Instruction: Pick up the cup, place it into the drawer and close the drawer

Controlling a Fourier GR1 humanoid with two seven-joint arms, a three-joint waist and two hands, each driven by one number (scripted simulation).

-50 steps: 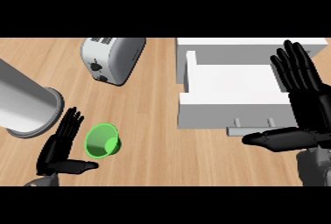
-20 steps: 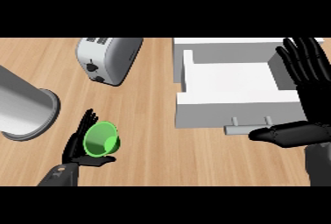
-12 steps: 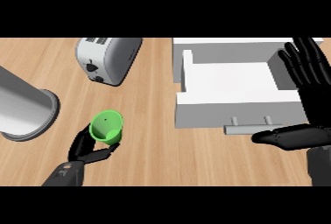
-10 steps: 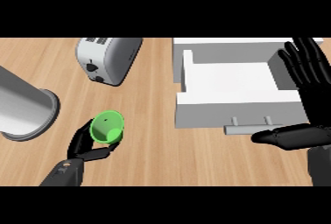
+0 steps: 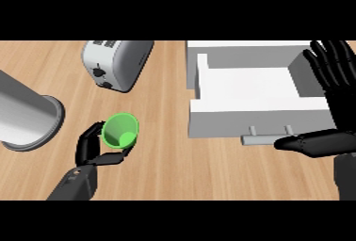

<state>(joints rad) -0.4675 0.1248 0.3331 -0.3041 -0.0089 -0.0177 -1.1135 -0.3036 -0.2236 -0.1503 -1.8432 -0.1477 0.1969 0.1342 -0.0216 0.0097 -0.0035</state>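
Head view, steeply down on a light wooden counter (image 5: pixel 160 155) with fine lengthwise grain. Lower left: black left hand (image 5: pixel 92 149) on a grey forearm, fingers and thumb curled round the small bright-green plastic cup (image 5: pixel 120 131), clasping it from below and from its left side. Cup about upright, round mouth turned toward the viewer, smooth glossy inside showing; whether its base touches the counter cannot be told. Just beside it to the left, a large matte grey metal cylinder (image 5: pixel 24 122) standing upright, its flat round end rimmed by a thin lip. Above the cup, well apart, a boxy silver toaster (image 5: pixel 115 61) with rounded corners, dark slots on top and a small dark knob on its side. Right half: open white drawer (image 5: pixel 254 110), plain box shape with flat panels, empty pale floor, and a grey bar handle (image 5: pixel 268 139) on two short posts at its front. Right hand (image 5: pixel 334 101) spread flat at the right edge, fingers straight and up beside the drawer, thumb reaching left near the handle, grasping nothing. Against 2.5 s ago: cup then upright on the counter with the left hand released beside it; now grasped and shifted slightly up the view; right hand nearly unchanged.
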